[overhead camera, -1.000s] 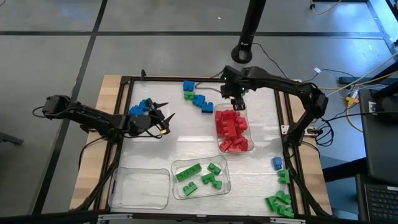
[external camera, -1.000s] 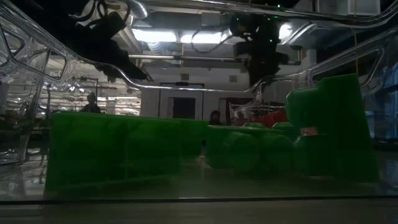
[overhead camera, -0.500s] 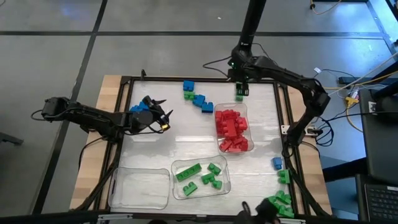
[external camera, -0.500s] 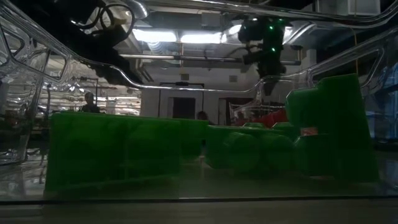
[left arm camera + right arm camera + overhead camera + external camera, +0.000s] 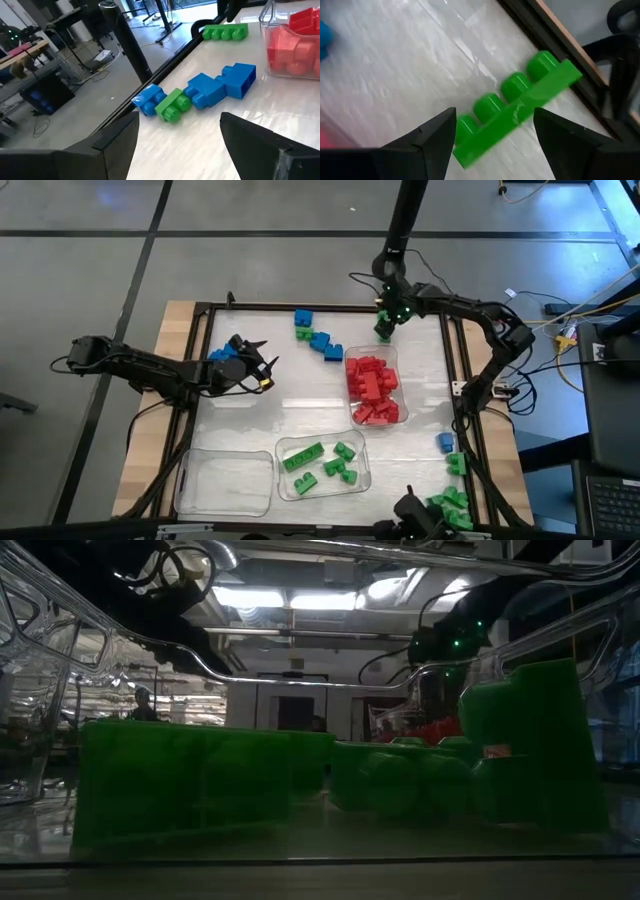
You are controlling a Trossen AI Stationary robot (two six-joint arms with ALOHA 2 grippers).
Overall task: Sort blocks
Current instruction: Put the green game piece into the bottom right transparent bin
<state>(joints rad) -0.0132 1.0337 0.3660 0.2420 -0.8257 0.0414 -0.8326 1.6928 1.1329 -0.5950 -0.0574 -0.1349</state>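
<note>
While my right gripper (image 5: pixel 494 131) hangs wide over the long green brick (image 5: pixel 516 114) at the table's twelve o'clock edge, my left gripper (image 5: pixel 179 131) waits open.

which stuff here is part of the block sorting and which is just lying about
Part of the job: long green block under the open right gripper; loose blue and green blocks; red blocks; clear trays; open left gripper.
Lying about: cables beside the table.

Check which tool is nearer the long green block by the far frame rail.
Right. The right tool hangs open directly over the long green block. The left tool sits far across the table, near the blue blocks.
</note>
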